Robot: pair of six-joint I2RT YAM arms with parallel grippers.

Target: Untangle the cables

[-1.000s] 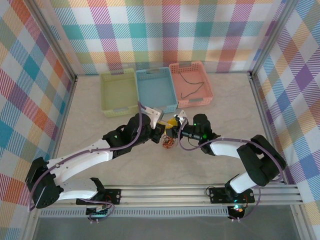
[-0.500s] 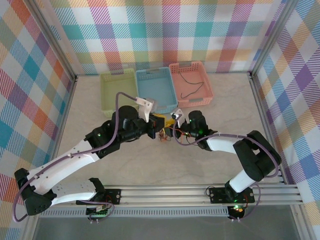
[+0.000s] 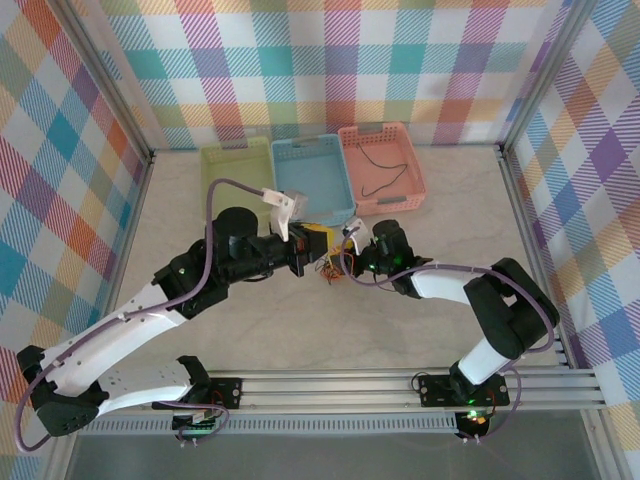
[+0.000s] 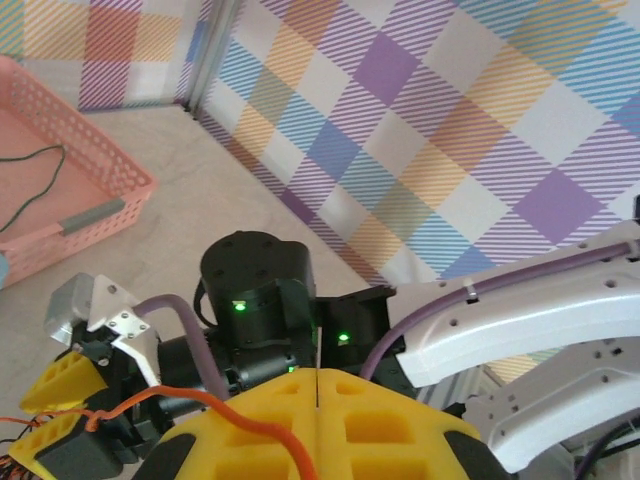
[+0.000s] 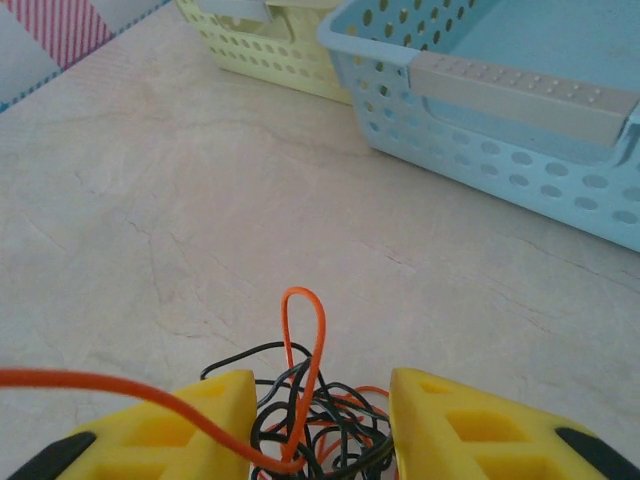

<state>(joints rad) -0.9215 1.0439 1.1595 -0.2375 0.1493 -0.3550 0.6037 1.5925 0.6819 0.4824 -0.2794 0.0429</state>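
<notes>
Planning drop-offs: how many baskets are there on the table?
3, along the far side: pale green perforated plastic basket left, light blue plastic basket middle, pink plastic basket right. None looks hidden.

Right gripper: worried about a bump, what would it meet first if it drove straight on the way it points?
Past the cables between its fingers, probably bare table, then the blue basket; depth is unclear.

We see thin cables point(image 5: 305, 425) in smooth, faintly glossy plastic sheaths, matt yellow plastic fingers point(image 5: 470, 430), perforated plastic baskets point(image 5: 480, 150) with a soft sheen, a matt stone-look table point(image 5: 150, 200), checked cloth walls point(image 3: 400, 60) and brushed metal rails point(image 3: 330, 385).
</notes>
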